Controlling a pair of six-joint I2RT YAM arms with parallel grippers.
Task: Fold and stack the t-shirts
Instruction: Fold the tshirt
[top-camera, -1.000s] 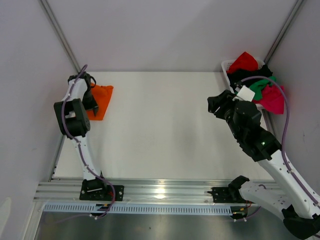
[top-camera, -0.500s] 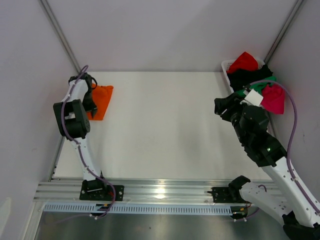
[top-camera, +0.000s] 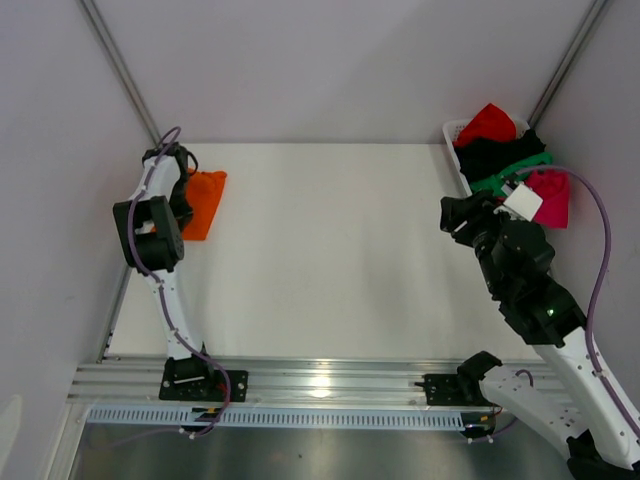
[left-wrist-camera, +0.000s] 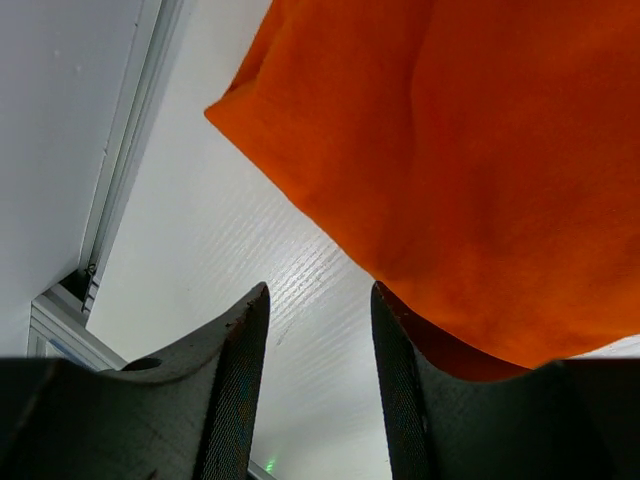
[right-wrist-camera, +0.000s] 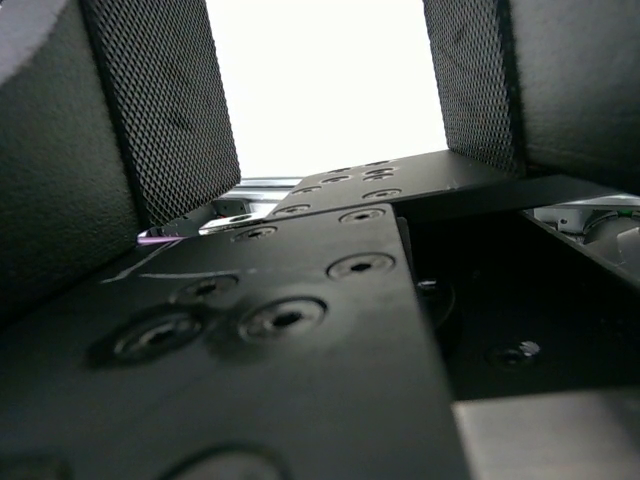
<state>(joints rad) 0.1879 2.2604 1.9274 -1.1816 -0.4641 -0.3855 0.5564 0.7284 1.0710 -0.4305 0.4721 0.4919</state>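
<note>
A folded bright orange t-shirt lies at the table's far left; it fills the upper right of the left wrist view. My left gripper hangs over its left edge, open, with bare table between the fingers and one fingertip against the cloth's hem. Red, black, green and magenta-pink t-shirts are heaped in the basket at far right. My right gripper stands open just left of the basket, holding nothing.
The white slatted basket sits in the far right corner against the wall. An aluminium rail runs along the near edge with both arm bases. The right arm's own black link fills the lower right wrist view.
The right arm has drawn back and swung rightward, uncovering more of the green shirt but covering more of the magenta one. The left gripper stayed at the orange shirt's edge, jaws slightly narrower.
</note>
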